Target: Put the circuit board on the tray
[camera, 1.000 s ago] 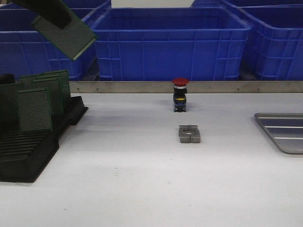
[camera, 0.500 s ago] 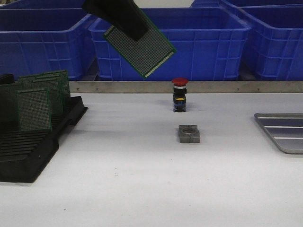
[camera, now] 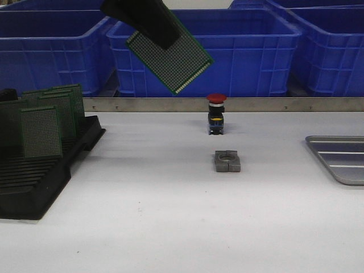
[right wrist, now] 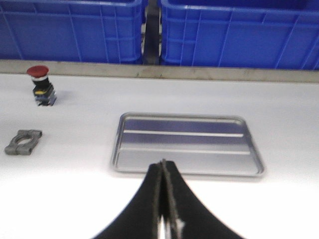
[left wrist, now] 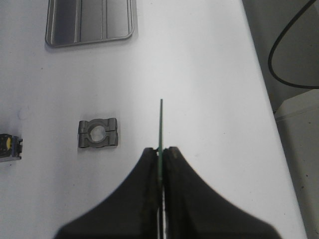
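Your left hand (left wrist: 160, 151) is clamped on one edge of the thin, stiff, light circuit board (camera: 169, 54), right hand (right wrist: 163, 167) shut empty; keep that edge hold until the right hand takes the board.

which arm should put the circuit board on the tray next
Right. The left gripper is shut on the circuit board, held in the air above the table. The right gripper is shut and empty beside the tray, which holds nothing.
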